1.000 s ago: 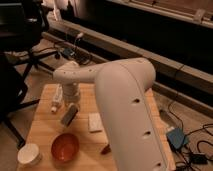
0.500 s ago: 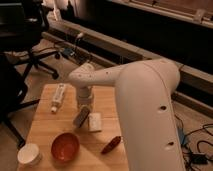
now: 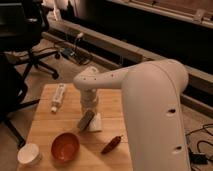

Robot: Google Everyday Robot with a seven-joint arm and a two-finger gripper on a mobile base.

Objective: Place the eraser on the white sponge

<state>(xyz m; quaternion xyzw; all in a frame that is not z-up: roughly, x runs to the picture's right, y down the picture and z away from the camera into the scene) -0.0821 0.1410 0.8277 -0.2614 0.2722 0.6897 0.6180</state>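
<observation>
Arm swung right | hand [image 3: 88, 113] grips eraser [image 3: 85, 120] over white sponge [image 3: 95, 122] | red bowl [image 3: 65, 146], chili [image 3: 111, 144] near

Office: swivel chairs [image 3: 20, 35], floor cables [image 3: 197, 145].

Table [image 3: 47, 125]: light wood, butcher-block top. Bottle [image 3: 58, 97]: white tube lying flat near the back left edge, cap toward the front. Bowl [image 3: 65, 146]: red, upright, front centre-left. Cup [image 3: 29, 154]: white, round, at the front left corner, just left of the bowl and apart from it. Chili [image 3: 111, 144]: dark red, lying diagonally, right of the bowl. Gripper [image 3: 88, 111]: over mid-table, right of the bottle. Chair [image 3: 22, 35]: black office chair on the floor, back left. Cables [image 3: 71, 52]: on the floor behind the table; more cables at bottom right.
</observation>
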